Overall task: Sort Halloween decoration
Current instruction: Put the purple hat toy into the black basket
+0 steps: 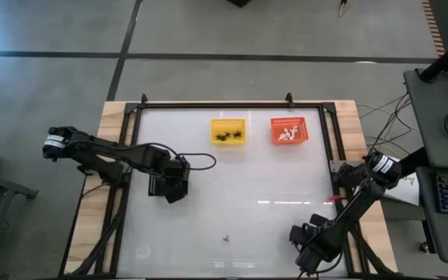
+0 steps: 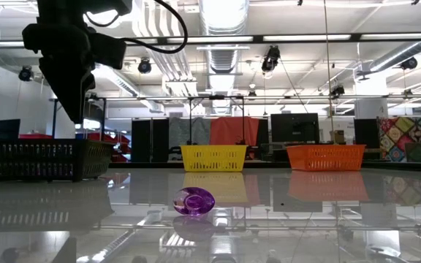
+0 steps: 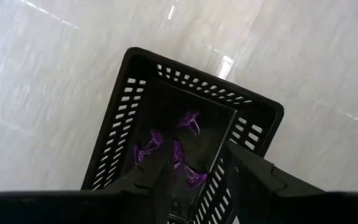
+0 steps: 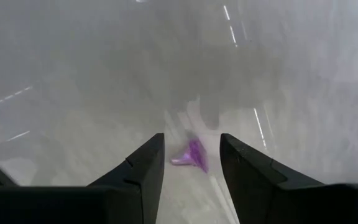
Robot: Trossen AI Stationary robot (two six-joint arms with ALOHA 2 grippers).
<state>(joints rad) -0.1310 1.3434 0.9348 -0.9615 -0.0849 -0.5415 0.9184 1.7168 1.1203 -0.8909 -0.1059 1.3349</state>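
A: Two purple trinkets (image 1: pixel 226 238) left loose on the table (image 1: pixel 239 179), well apart from the black tray (image 1: pixel 158 185), toward the near edge. We see the rest sorted: purple pieces (image 3: pixel 179 152) in the tray, black ones in the yellow basket (image 1: pixel 228 131), white ones in the orange basket (image 1: pixel 288 131).

B: Agreed. Right gripper (image 4: pixel 191 163) sits far from the tray, low near one loose trinket, jaws part open, the trinket lying between the fingertips. Left gripper (image 3: pixel 199 174) hangs over the tray, jaws apart, holding nothing.

A: We'd say the step in hand is the pick. Done well: centre the trinket between the jaws, come down close to the surface, close gently. It's small and rounded, so we'd expect it to skid.

B: The table is glossy white and mirrors everything, including the trinkets, so depth is tricky. Beyond the tray we see an open workshop: ceiling lights, monitors, fabric panels, a patterned quilt.
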